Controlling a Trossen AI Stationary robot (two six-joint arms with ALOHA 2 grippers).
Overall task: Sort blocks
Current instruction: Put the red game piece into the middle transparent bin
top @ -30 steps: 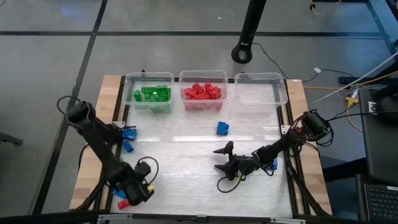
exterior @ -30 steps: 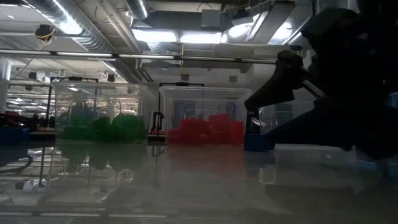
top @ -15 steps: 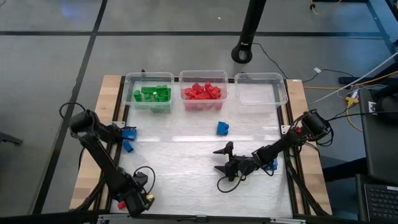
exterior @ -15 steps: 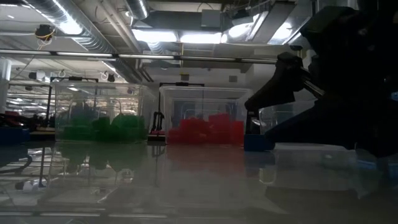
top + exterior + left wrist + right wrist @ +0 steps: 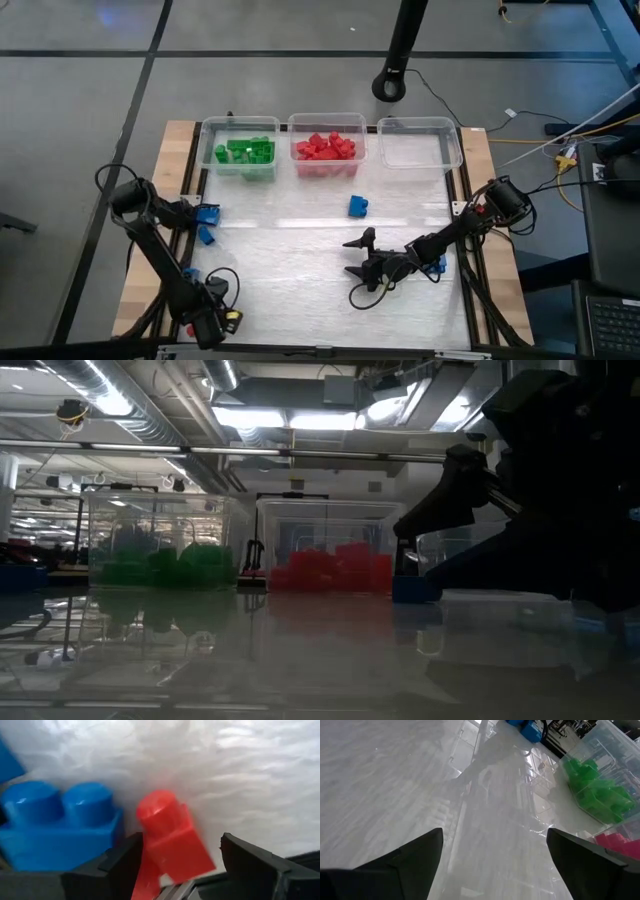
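Note:
My left gripper (image 5: 206, 322) is at the table's near left corner, open. In the left wrist view its fingers (image 5: 117, 867) stand on either side of a small red block (image 5: 170, 840), and a blue block (image 5: 57, 827) lies right beside it. My right gripper (image 5: 358, 258) is open and low over the table's middle right, with bare table between its fingers (image 5: 492, 870). One blue block (image 5: 359, 206) lies alone near the table's middle. Two more blue blocks (image 5: 207, 215) sit at the left edge, and another (image 5: 438, 265) lies by my right arm. My left gripper has its open fingers level with the red block (image 5: 150, 845), one on each side. The block stands on the table, studs up. Whether a finger touches it, I cannot tell.
Three clear bins stand along the far edge: one with green blocks (image 5: 240, 150), one with red blocks (image 5: 326, 146), and one with nothing visible in it (image 5: 420, 142). A black stand base (image 5: 391, 86) sits on the floor beyond. White table surface (image 5: 290, 260) lies open between the arms.
My left gripper has moved toward the table's near edge and slightly left, down over the red block in the near left corner. My right arm has kept still.

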